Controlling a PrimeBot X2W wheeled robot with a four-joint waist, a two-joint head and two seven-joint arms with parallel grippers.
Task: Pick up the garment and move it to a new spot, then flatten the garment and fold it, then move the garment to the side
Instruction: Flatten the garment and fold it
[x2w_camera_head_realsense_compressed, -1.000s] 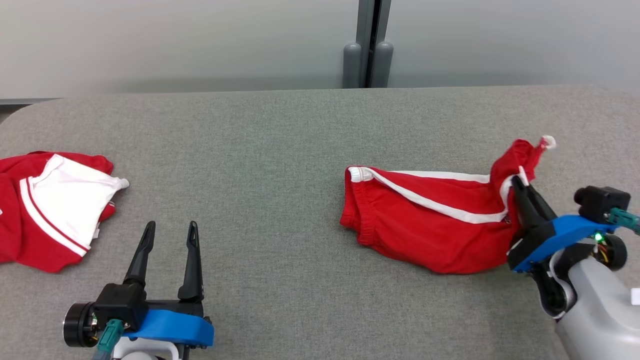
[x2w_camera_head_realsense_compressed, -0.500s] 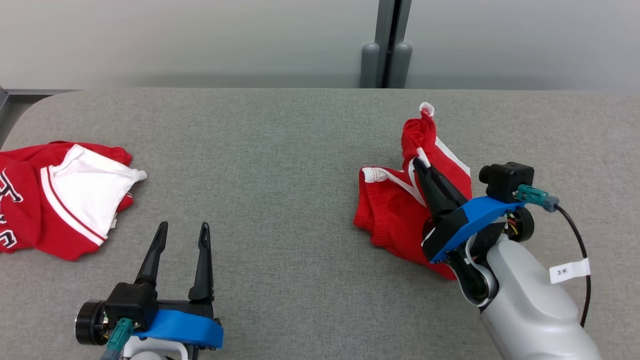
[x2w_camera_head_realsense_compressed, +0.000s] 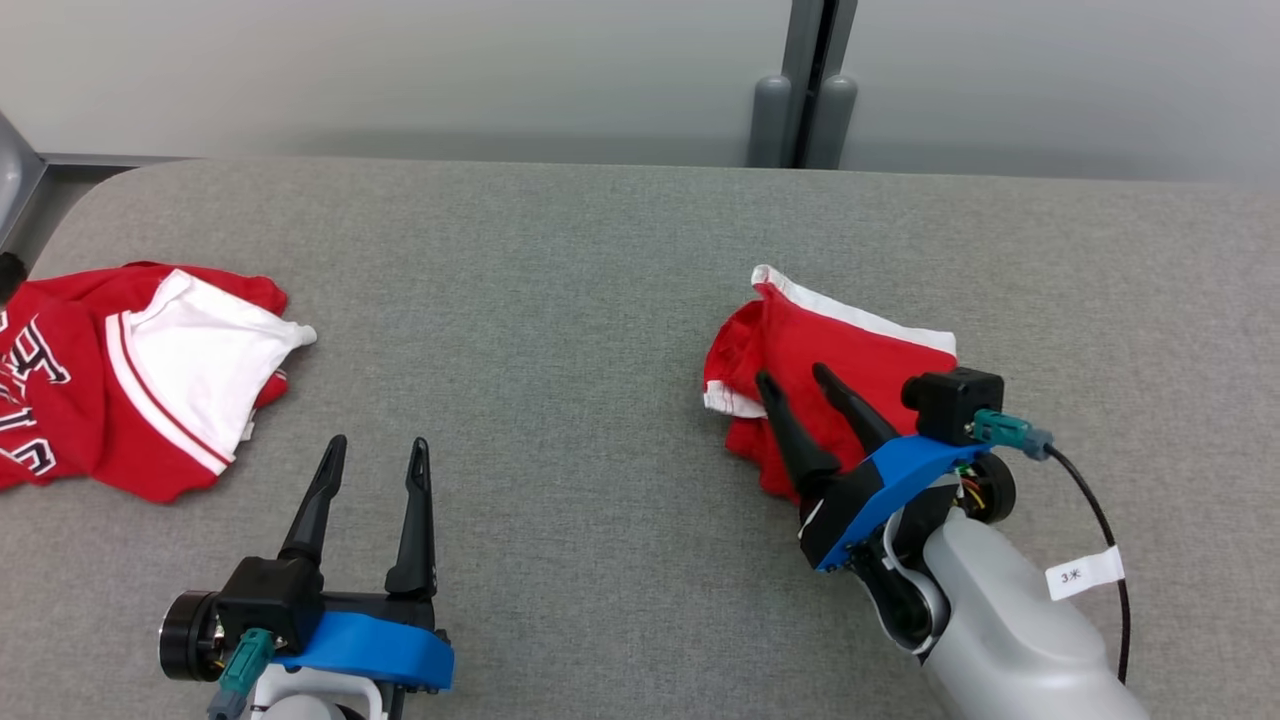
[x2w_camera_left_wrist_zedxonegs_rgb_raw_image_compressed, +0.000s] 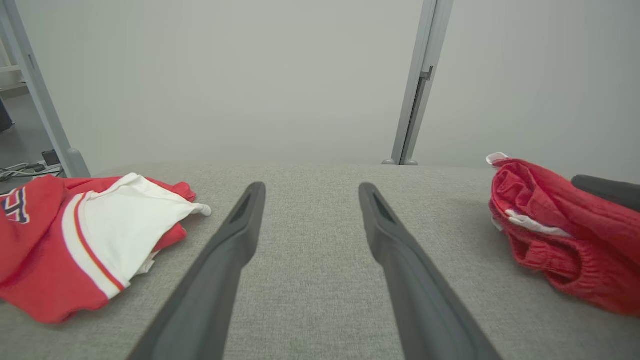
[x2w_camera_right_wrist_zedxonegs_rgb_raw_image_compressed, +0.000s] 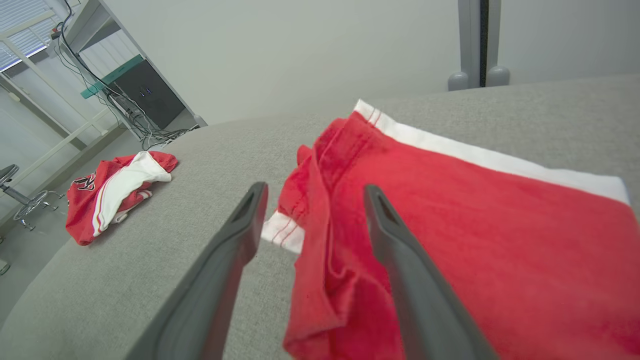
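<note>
Right gripper (x2w_camera_head_realsense_compressed: 793, 375) hovering over red shorts (x2w_camera_head_realsense_compressed: 860, 335), 2 fingers standing spread, pinching nothing. Cloth lying doubled under right finger and beyond both tips. Left gripper (x2w_camera_head_realsense_compressed: 378, 442) sitting spread, empty. Probably folding: lifting tips clear of hem, then pressing crease flat.

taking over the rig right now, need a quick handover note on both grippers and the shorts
The left gripper is open and empty, low over the table at front left.
The right gripper is open over the red shorts, clamping nothing.
The shorts lie on the table's right half, folded over, white stripe along the far edge. A red-and-white jersey lies crumpled at far left.
Done: shorts look folded once.
Left: tidy the fold if needed, then move them to the side.
</note>
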